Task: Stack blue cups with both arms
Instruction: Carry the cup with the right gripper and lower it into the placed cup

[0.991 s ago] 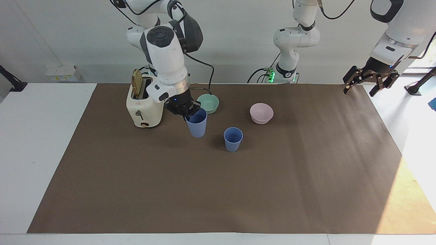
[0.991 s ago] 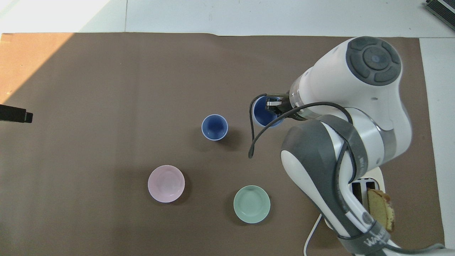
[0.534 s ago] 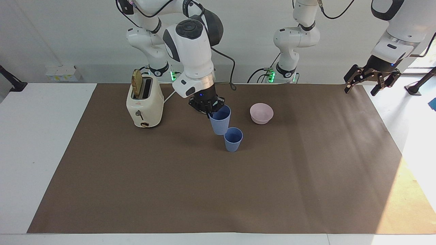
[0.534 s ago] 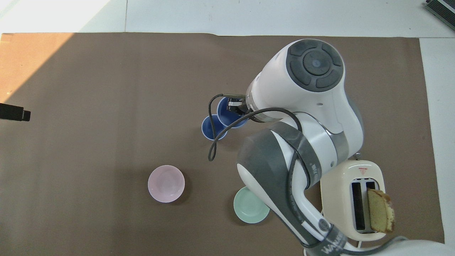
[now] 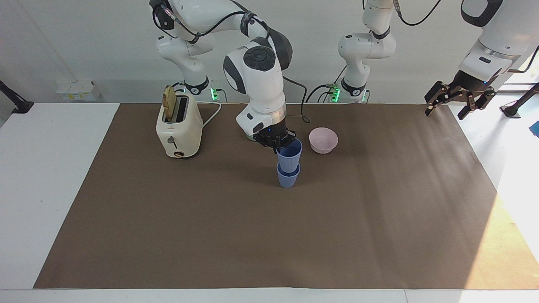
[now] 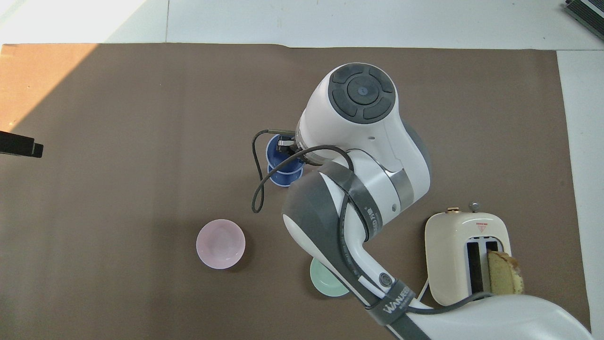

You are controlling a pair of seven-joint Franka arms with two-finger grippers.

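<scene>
Two periwinkle blue cups are in line at the middle of the brown mat. One blue cup stands upright on the mat. The other blue cup hangs right over it, slightly tilted, its base at or just inside the lower cup's mouth. My right gripper is shut on the upper cup's rim, on the side nearer to the toaster. My left gripper waits open and empty in the air over the mat's edge at the left arm's end.
A pink bowl sits beside the cups, nearer to the robots. A teal bowl is mostly hidden under the right arm. A cream toaster holding a bread slice stands toward the right arm's end.
My right arm has carried the held cup sideways from near the toaster to directly above the standing cup and lowered it onto that cup's mouth. The left arm has stayed put.
</scene>
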